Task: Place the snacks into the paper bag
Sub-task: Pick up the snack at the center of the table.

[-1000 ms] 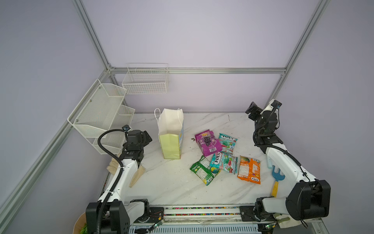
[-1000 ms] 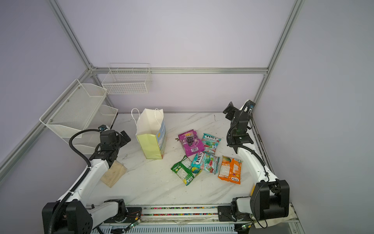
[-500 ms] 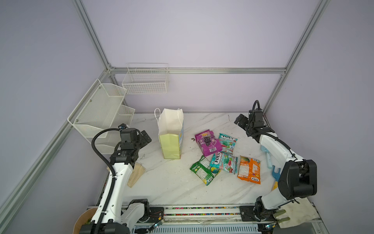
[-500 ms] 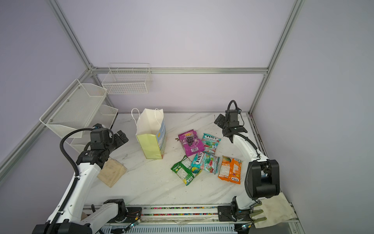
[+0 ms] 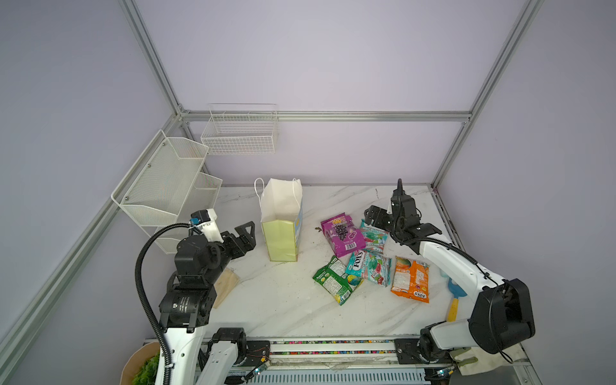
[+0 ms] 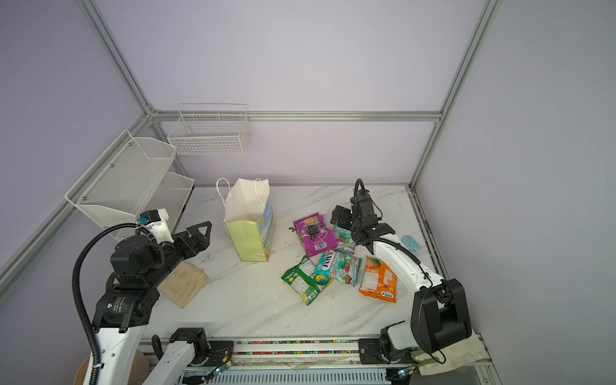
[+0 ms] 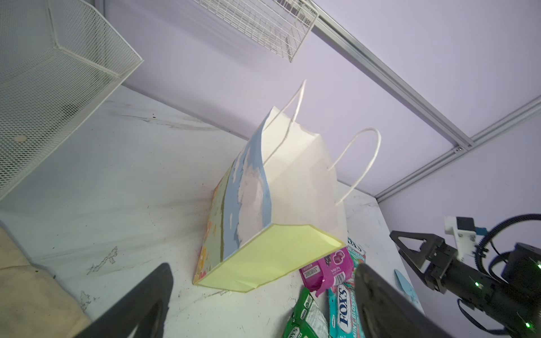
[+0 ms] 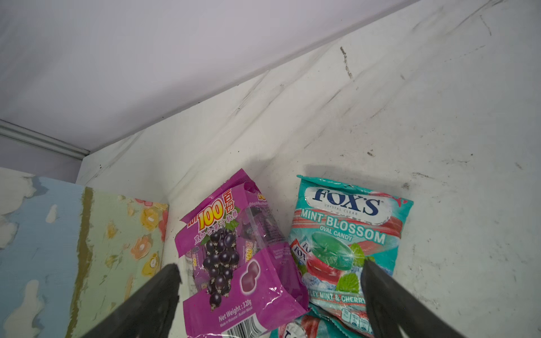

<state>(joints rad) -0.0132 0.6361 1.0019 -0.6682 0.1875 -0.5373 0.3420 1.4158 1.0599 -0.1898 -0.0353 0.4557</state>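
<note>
The paper bag stands upright and open at mid-table, its pale yellow-green side facing my left gripper. To its right lie the snacks: a purple grape packet, two teal FOX'S packets, a green one and an orange one. My left gripper is open, a short way left of the bag, holding nothing. My right gripper is open and empty, well above the purple and far teal packets.
A beige cloth tote lies under my left arm. White wire baskets hang on the left and back walls. A blue toy rake with a yellow handle and a light blue shovel lie by the right edge.
My right gripper has come down and leftward from the back right corner toward the purple and teal packets. My left arm has risen and its gripper has edged toward the bag.
</note>
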